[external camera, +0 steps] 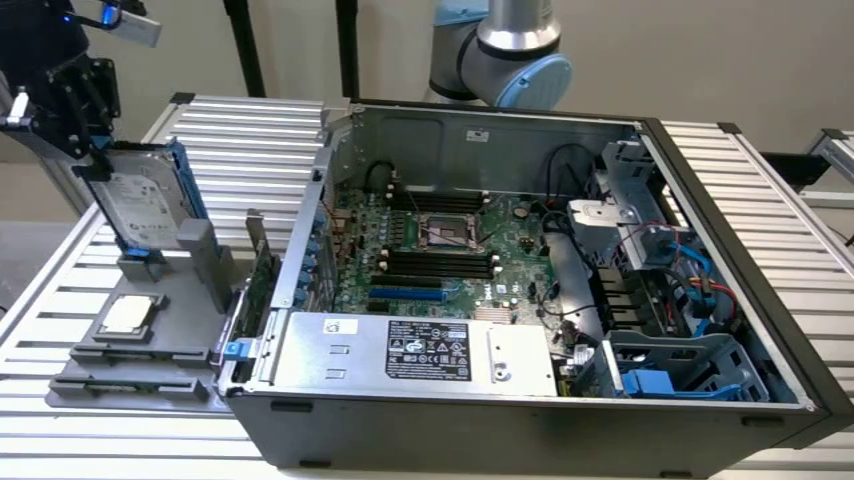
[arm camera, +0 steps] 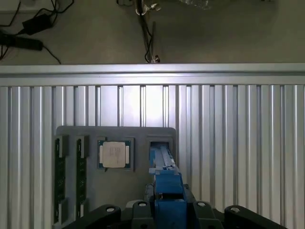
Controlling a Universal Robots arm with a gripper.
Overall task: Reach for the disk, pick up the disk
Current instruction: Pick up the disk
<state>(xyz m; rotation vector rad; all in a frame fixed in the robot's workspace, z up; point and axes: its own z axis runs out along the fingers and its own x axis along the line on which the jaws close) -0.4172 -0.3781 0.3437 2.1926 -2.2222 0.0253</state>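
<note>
disk [external camera: 140, 205] stood on edge, near upright with a slight lean, at the exterior view's left, well apart from the open computer case [external camera: 534, 270]. its lower end sat at the slot of the grey holder [arm camera: 140, 181] on the slatted table [external camera: 254, 130]; could not tell whether it was seated or just lifted clear. a small square chip [external camera: 130, 313] lay in the holder's next pocket, just beside the slot.

gripper [external camera: 91, 165] was at the disk's top end. in the wrist view the blue carrier rail [arm camera: 164, 191] ran between the jaws, which looked clenched onto the disk.

handling, judged: a rigid metal body, fairly heavy for its size, sensitive to knocks. smooth faces likely slippery; the plastic rails may flex a little. best hold seemed across the top edge near the middle, so it hangs straight and does not swing.
</note>
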